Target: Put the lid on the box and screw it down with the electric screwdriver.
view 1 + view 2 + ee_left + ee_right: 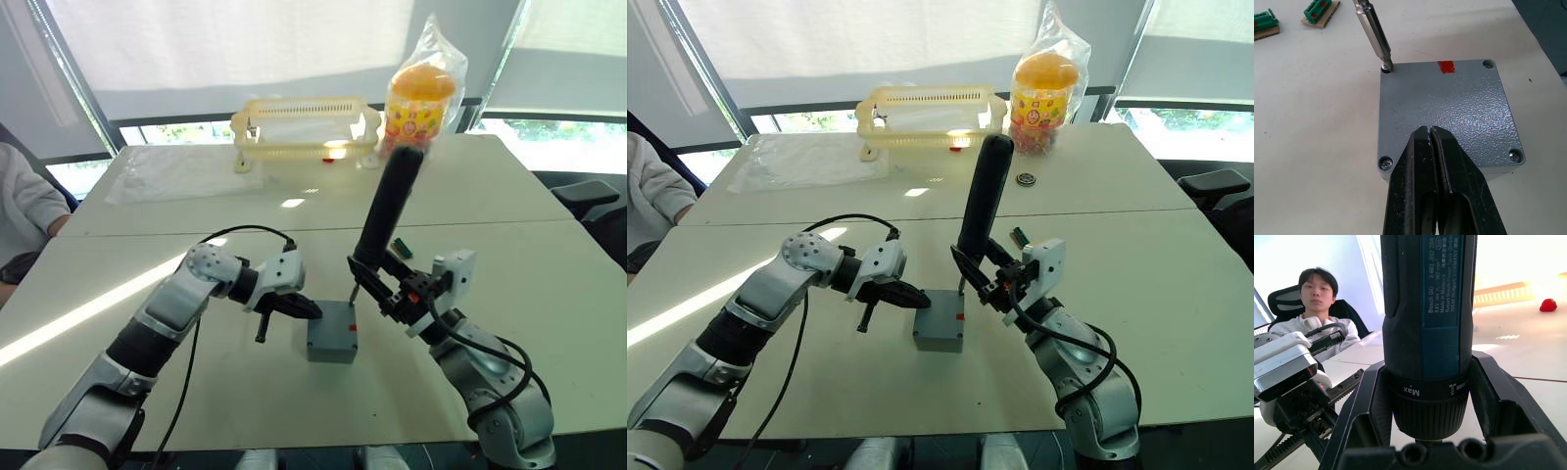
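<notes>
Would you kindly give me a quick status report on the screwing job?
Left gripper shut, pressing on the lid. Right gripper shut on the screwdriver, bit in a corner hole. Lid on the box. Nothing in the way.

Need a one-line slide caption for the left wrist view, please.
Screwdriver bit seated in a corner hole of the lid while the closed left gripper presses on it.

White tables [509,196] stand pushed together before bright windows [549,132] with drawn pale blinds [245,39]
</notes>
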### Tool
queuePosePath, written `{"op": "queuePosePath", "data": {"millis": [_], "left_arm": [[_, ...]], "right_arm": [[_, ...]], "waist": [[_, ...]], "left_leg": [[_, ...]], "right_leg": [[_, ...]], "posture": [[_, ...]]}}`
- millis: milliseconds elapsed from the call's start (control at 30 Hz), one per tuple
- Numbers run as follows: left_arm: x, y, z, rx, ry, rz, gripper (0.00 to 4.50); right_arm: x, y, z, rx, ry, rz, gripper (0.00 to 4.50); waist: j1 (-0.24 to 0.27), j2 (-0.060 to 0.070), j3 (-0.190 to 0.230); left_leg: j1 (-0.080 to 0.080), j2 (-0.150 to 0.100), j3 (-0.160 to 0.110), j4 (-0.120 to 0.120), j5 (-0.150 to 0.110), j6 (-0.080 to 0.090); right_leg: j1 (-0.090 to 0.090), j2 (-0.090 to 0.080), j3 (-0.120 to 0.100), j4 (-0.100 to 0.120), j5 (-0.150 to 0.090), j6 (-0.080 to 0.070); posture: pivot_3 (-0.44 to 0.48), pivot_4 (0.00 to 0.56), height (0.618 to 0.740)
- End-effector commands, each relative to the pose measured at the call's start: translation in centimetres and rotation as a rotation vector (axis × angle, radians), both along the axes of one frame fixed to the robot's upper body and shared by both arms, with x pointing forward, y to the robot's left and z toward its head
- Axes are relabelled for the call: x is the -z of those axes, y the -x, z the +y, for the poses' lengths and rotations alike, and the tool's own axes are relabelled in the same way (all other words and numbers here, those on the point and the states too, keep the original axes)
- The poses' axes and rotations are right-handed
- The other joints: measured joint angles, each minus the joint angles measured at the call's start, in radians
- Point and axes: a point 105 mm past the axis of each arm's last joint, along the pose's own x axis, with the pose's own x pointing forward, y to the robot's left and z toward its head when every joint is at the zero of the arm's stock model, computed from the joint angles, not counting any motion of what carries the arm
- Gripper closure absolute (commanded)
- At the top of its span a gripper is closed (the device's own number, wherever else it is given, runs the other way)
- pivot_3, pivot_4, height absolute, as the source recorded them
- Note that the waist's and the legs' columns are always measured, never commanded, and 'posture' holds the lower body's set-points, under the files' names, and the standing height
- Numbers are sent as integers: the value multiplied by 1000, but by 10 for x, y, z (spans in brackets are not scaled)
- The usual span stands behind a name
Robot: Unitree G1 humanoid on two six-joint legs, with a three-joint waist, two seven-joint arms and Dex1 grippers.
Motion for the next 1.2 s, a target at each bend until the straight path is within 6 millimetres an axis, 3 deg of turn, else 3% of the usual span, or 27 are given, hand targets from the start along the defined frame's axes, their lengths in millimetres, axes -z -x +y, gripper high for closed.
{"op": "queuePosePath", "data": {"millis": [33, 1200], "left_arm": [[13, -1, 5, -27, -57, 30, 4500], [15, 0, 5, -18, -67, 28, 4500]], "right_arm": [[-17, 6, 0, -7, -19, -85, 2681], [-30, 10, -6, 8, -48, -113, 2681]], "waist": [[0, 0, 0], [0, 0, 0]], "left_leg": [[0, 0, 0, 0, 0, 0], [0, 0, 0, 0, 0, 0]], "right_leg": [[0, 0, 0, 0, 0, 0], [0, 0, 0, 0, 0, 0]], "posture": [[0, 150, 740], [0, 150, 740]]}}
